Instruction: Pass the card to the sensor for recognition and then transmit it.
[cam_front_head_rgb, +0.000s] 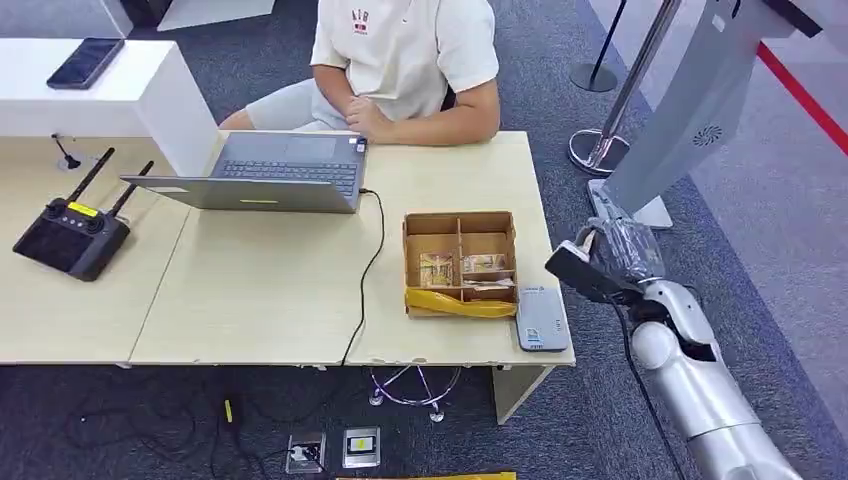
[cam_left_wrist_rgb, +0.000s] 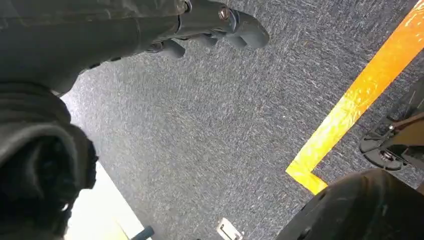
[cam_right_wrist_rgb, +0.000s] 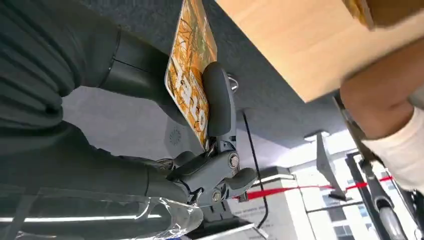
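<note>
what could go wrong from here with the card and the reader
The right hand pinches the orange card by one end only, so it could slip or twist before reaching the grey sensor. The sensor sits at the table's corner, close to the edge, so a heavy push may knock it off. The cardboard box right beside it could get bumped.

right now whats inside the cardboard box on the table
The cardboard box has divided compartments. Yellowish cards stand in the front ones; the back ones look empty. A yellow band lies across the front wall.
</note>
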